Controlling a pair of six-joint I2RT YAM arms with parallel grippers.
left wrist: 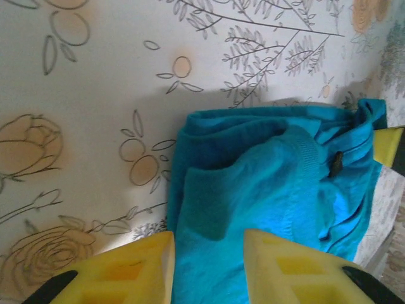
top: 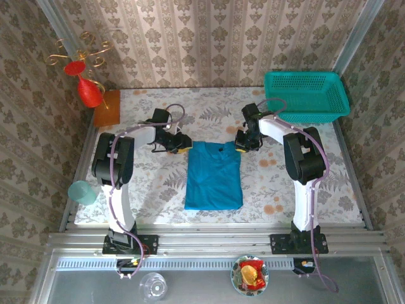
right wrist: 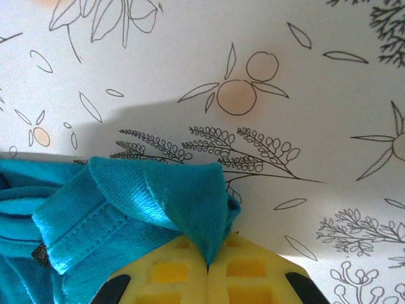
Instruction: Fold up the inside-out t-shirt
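**Shirt lies in a narrow strip; one top corner pinched, the other free**

The inside-out t-shirt [top: 214, 176] lies at the middle of the top view, flat on the flowered table [top: 285, 183], drawn into a tall, narrow rectangle with its sides tucked in. Its collar end is at the top of that shape and its hem points down the frame toward the arm bases. This looks like the lengthwise folds done and the crosswise fold yet to come.

Both grippers sit at the strip's upper corners, which fits that reading: from there the collar end could be carried down over the hem.

The right gripper [right wrist: 207, 269] has its jaws pressed together on the corner of the cloth. In the right wrist view a peak of blue fabric rises out of the seam between the yellow fingers [right wrist: 253, 272], with a stitched hem and a small dark label at the lower left.

The left gripper [left wrist: 209, 266] has its jaws spread. In the left wrist view, the cloth runs through the gap at the bottom of the frame, and neither pad appears to be squeezing it. I judge this corner not gripped.

The teal basket [top: 310, 115] stands at the upper right of the top view, well apart from the shirt.
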